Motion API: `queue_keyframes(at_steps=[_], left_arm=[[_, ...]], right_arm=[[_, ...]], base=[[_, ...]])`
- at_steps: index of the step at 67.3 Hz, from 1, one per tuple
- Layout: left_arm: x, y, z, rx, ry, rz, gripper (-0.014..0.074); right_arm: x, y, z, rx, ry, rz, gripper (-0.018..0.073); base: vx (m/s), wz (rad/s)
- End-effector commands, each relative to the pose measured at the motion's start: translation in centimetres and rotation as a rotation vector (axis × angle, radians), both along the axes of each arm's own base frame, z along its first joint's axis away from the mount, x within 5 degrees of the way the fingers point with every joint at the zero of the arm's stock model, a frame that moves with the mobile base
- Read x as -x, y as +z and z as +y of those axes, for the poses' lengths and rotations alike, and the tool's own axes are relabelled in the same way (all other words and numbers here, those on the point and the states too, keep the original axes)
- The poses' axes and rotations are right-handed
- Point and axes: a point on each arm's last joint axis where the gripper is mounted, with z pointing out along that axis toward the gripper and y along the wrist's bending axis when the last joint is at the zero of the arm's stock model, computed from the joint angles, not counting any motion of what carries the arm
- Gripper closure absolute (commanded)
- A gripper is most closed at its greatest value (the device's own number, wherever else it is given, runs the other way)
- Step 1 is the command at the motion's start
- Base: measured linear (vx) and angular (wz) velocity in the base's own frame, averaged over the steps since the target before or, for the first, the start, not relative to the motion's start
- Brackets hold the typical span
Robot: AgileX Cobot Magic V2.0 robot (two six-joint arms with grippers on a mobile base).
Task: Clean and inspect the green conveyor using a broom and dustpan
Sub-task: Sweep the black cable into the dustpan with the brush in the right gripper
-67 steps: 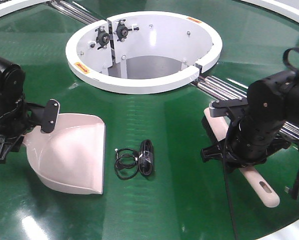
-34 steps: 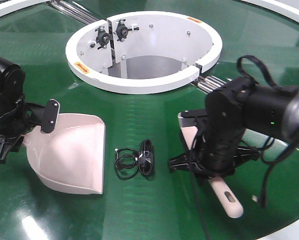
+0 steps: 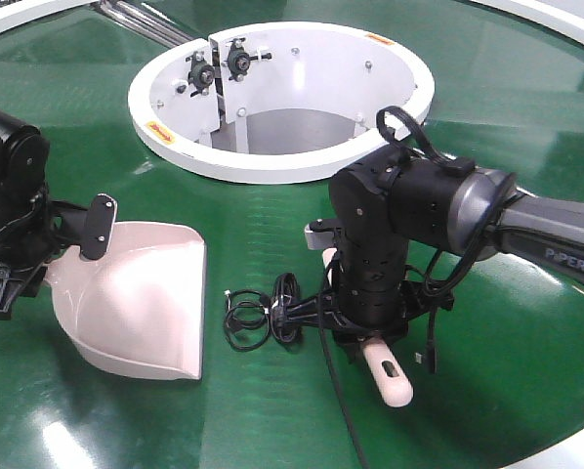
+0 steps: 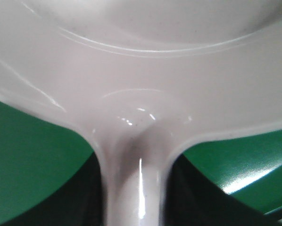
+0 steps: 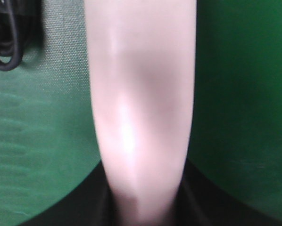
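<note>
The right gripper (image 5: 141,205), clamped on the long pale pink-beige plastic broom (image 3: 391,374), has swept left from the right side of the belt to its middle since a second ago. It now hangs just right of the coiled black cable (image 3: 268,315). The slotted handle end of the broom points to the near right, while its head is hidden under the black wrist. That arm reaches in from the right, wrist bent downward. The left gripper (image 4: 134,200) has not moved. It stays closed on the handle of the wide pale pink-beige plastic dustpan (image 3: 141,303), which rests on the glossy dark-green conveyor (image 3: 272,425) at the left, well apart from the broom.
</note>
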Motion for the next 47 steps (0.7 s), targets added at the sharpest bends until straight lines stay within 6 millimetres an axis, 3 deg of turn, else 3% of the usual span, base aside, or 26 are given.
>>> queue_keyframes(at_steps=[1, 18, 47], left_arm=[[0.3, 2.5, -0.1, -0.004, -0.012, -0.062, 0.0603], [0.3, 2.5, -0.1, -0.004, -0.012, -0.062, 0.0603], [0.3, 2.5, -0.1, -0.004, -0.012, -0.062, 0.0603]], right_arm=[[0.0, 1.9, 0.1, -0.038, -0.017, -0.03, 0.0557], [-0.3, 0.9, 1.7, -0.064, -0.002, -0.014, 0.0554], [-0.5, 0.1, 8.5, -0.136, 0.118, 0.051, 0.0552]], base=[[0.0, 0.0], [0.0, 0.0], [0.0, 0.0]])
